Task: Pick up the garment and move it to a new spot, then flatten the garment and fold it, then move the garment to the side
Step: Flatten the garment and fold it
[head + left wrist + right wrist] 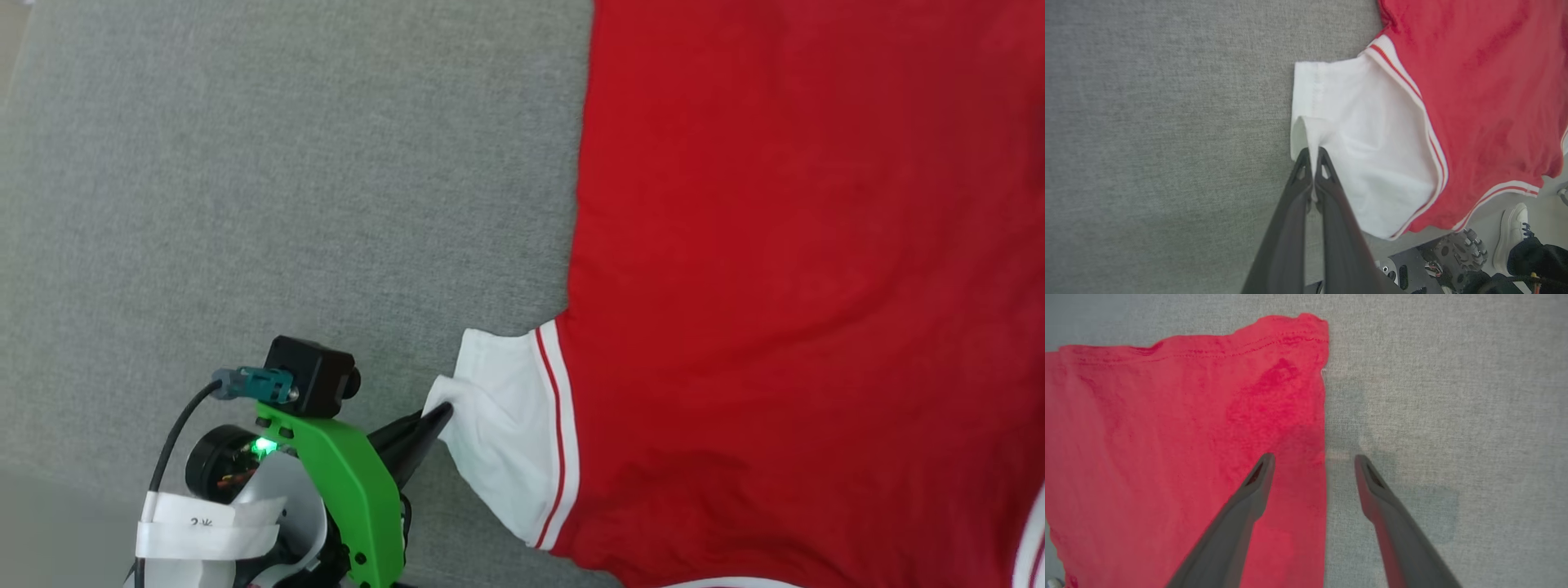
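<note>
Red garment (775,245), one; left gripper (1312,154) plus right gripper (1314,458), two.

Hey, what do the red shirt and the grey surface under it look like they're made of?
The shirt looks like soft knit fabric, perhaps cotton jersey, matte: it lies limp, wrinkles gently and has a stitched hem. The grey surface looks like woven upholstery-type cloth, matte, with a fine flecked weave; what lies beneath it cannot be told.

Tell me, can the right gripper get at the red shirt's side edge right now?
Probably yes: the right gripper is open and straddles the garment at its edge on the grey surface, with nothing blocking.
</note>
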Controlling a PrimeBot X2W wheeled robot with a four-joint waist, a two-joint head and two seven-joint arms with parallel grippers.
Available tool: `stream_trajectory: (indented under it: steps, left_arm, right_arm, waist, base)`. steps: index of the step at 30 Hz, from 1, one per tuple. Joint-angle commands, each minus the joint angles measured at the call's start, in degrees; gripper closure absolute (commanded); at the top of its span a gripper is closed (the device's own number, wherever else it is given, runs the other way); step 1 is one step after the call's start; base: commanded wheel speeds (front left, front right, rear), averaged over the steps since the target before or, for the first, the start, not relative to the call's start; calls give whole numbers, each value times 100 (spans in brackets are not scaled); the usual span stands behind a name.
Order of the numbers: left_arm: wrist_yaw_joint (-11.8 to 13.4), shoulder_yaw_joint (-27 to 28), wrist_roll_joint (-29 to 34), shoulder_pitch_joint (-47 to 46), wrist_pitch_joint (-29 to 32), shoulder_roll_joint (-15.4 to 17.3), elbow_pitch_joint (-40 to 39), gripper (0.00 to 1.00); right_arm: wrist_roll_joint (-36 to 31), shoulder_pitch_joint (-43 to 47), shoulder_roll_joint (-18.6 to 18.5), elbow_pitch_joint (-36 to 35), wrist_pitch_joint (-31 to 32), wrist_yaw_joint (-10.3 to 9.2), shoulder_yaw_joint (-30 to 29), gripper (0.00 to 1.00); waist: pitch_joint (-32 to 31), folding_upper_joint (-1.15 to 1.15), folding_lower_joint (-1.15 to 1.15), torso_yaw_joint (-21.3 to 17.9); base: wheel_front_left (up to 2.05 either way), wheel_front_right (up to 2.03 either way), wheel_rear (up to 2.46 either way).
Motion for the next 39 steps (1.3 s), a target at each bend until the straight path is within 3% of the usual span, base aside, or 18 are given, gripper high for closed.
stream_trajectory:
  steps: [1, 13, 15, 25, 39]
  left_arm:
    - [-46, -25, 38, -126, -56, -58, -17, 100]
    - [-137, -115, 91, -343, -257, -215, 171, 100]
    - [-148, -116, 92, -360, -281, -223, 209, 100]
    - [-166, -127, 97, -384, -353, -229, 366, 100]
    - [-93, -48, 61, -288, -337, -120, 516, 100]
  right_arm:
    - [-160, -163, -43, 115, -77, -5, 1, 0]
    - [-445, -564, -131, 883, -361, -5, 277, 0]
    - [-423, -500, -157, 960, -305, -5, 359, 100]
    - [-272, -152, -401, 1067, -334, -5, 549, 100]
    - [67, 887, -369, 992, -519, -5, 529, 100]
  waist:
    - [445, 0, -1, 415]
    - [661, 0, -1, 580]
    - [662, 0, -1, 587]
    - [512, 0, -1, 562]
    - [-226, 0, -1, 165]
  base:
    - [0, 0, 0]
    - [0, 0, 0]
    - [0, 0, 0]
    - [0, 0, 0]
    - [0, 0, 0]
